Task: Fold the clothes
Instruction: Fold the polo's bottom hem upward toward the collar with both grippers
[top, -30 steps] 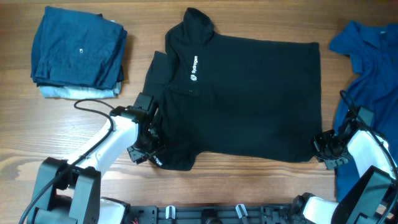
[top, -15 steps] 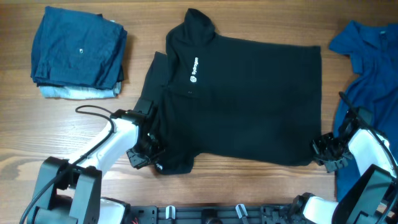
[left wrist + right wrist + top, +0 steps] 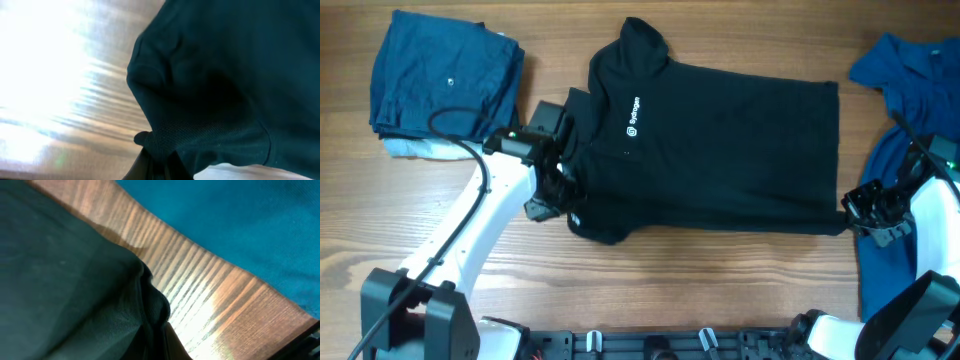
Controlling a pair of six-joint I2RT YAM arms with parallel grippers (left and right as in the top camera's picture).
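Hidden: your wrist views bury both fingertip pairs in fabric | left gripper [image 3: 563,197] pinches black shirt's shoulder end, forearm angled inward | right gripper [image 3: 853,208] pinches opposite hem corner | shirt lies mid-table [image 3: 700,290]

Overhead looks straight down on my whole table [image 3: 720,290]. My wrist cameras sit tight against the near corners of the black shirt [image 3: 720,140].

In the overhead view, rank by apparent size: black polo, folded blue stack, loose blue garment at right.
Largest: black polo.
Then folded blue stack and loose blue garment, unranked: similar visible area, and the garment runs off frame.
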